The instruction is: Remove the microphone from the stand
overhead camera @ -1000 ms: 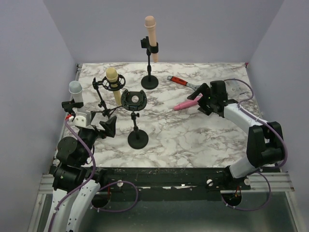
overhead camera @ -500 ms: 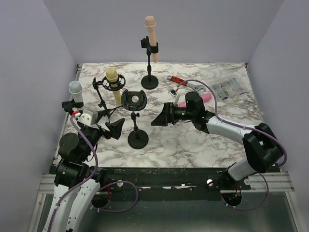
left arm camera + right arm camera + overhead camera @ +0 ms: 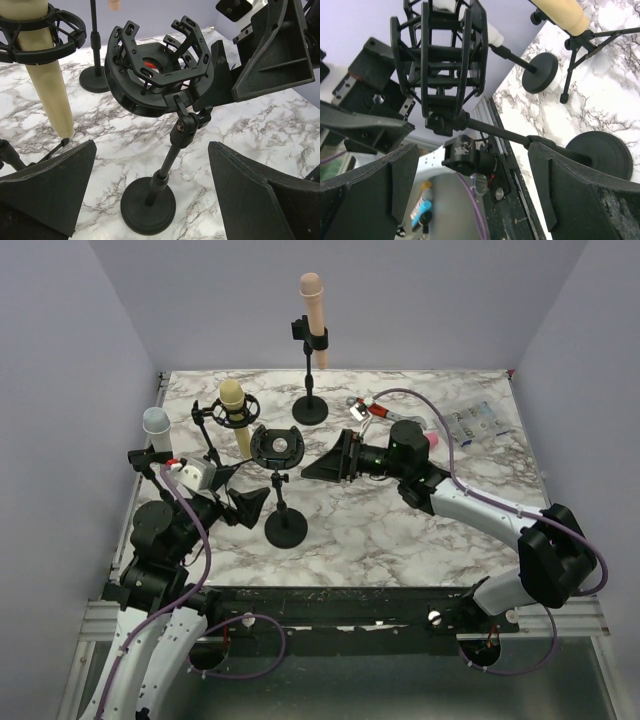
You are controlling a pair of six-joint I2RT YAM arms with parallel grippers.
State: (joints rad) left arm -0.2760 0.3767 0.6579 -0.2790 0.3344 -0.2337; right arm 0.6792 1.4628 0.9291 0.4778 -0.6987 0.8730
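Stand [image 3: 279,448] — left gripper [image 3: 252,503], right gripper [image 3: 326,465] (splayed) beside

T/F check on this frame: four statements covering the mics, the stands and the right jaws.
1. The centre shock mount holds no microphone. True.
2. The cream microphone lies flat on the table. False: it stands upright in its own shock mount.
3. The peach microphone is clipped on the tall rear stand. True.
4. The right arm has its jaws shut on the pink microphone. False: the jaws are open and empty, and that microphone lies on the table.
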